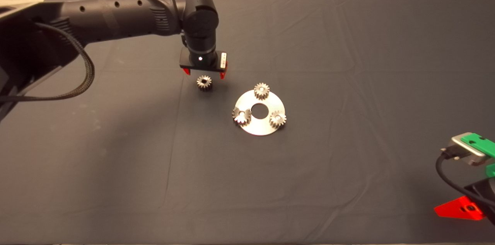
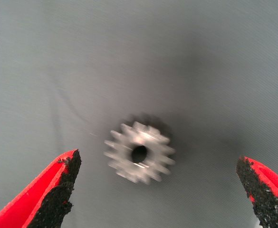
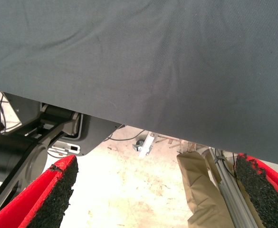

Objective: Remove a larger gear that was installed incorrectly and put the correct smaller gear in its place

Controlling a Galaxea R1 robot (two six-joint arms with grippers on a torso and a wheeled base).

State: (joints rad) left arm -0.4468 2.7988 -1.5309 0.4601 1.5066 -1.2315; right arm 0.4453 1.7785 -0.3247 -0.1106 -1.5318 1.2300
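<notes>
hovering over the mat, my left gripper points straight down with its red fingers spread wide and nothing between them. directly under it a small gear lies flat on the cloth by itself, bore up, just beyond the plate's rim on the side toward my left arm. in the left wrist view that gear sits midway between the two pads, touching neither.

beside it rests a round steel plate with a large hole in its middle. three gears sit on the plate around that hole: one at the far edge, one at the left, one at the right. the left one looks to have broader, chunkier teeth than the others, so i take it for the larger gear, though i cannot be sure from this height.

my right gripper waits at the mat's near right corner, well apart from the plate. its fingers stand open and empty; past the mat's edge its wrist view shows floor, cables and part of a dark frame.
</notes>
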